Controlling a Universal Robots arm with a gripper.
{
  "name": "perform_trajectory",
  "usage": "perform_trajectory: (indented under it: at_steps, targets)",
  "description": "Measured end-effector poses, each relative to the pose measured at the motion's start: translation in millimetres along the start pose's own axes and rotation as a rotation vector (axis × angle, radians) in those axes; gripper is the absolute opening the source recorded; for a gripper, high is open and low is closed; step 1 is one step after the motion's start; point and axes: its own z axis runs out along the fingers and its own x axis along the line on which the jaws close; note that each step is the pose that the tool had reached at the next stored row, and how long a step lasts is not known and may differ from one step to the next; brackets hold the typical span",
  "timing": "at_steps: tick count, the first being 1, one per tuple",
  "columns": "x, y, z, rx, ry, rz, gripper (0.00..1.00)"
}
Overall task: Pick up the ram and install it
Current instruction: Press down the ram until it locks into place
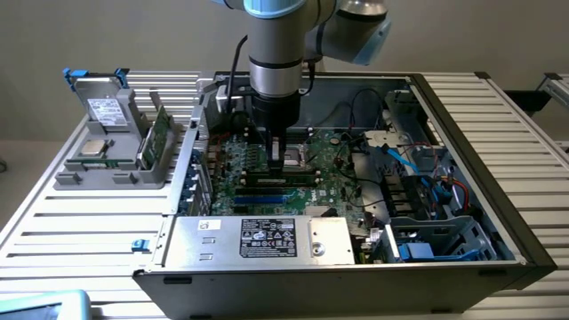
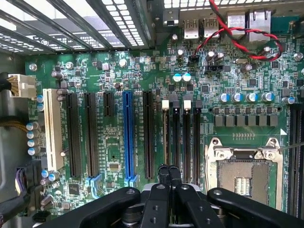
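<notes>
Jaws (image 2: 169, 176) closed, tips over the ram (image 1: 282, 178) slots (image 2: 180, 137); ram looks already seated on the motherboard (image 2: 118, 76) just below them. Install seems nearly done, judging by this.

A robotics lab: an open computer case (image 1: 356, 200) lies on a slatted metal counter (image 1: 80, 227) beneath an industrial robot arm (image 1: 276, 47), beside a grey rack of spare parts (image 1: 111, 143).

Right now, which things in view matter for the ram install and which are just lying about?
Job: ram, upright in a slot on the motherboard; tool, low over the memory slots.
Lying about: labelled drive; silver processor chip; power supply box.
</notes>
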Motion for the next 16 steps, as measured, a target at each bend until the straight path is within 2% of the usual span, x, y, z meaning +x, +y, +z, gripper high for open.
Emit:
perform_trajectory:
  at_steps: [13, 15, 16]
  targets:
    - [-0.4, 0.0, 4.3, 0.0006, 0.0002, 0.000, 0.11]
    - [-0.3, -0.1, 0.3, 0.0021, -0.0022, 0.000, 0.11]
    - [0.2, -0.5, -4.6, 0.0012, -0.0009, 0.000, 0.11]
